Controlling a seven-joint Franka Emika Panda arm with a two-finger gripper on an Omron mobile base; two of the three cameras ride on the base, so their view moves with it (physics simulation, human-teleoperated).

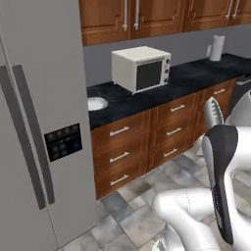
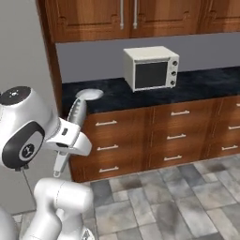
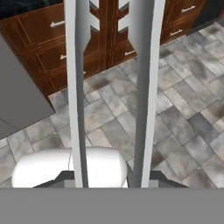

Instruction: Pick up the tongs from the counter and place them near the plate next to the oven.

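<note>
My claw is clamped on the slim silver-grey metal tongs; in the hand view their two long arms rise from the bottom centre of the frame to its top edge, with the grey stone floor tiles showing between and around them. In the right base view the tongs stick out at centre left, beside my white arm, their upper end overlapping the small round white plate with a grey ribbed rim; I cannot tell how far apart the two really are. In the left base view the tongs show at the right edge above my dark-jointed arm.

The plate lies at the left end of the black marbled stone counter, left of centre in the left base view. One boxy off-white oven with a dark glass door stands on the counter up and right of the plate, apart from it. One tall grey fridge takes up the left of that frame, close beside the plate's end of the counter. A pale cylindrical item stands at the counter's far end, upper right. Reddish-brown wooden drawers run in three rows under the counter, and wall cabinets hang across the top.
</note>
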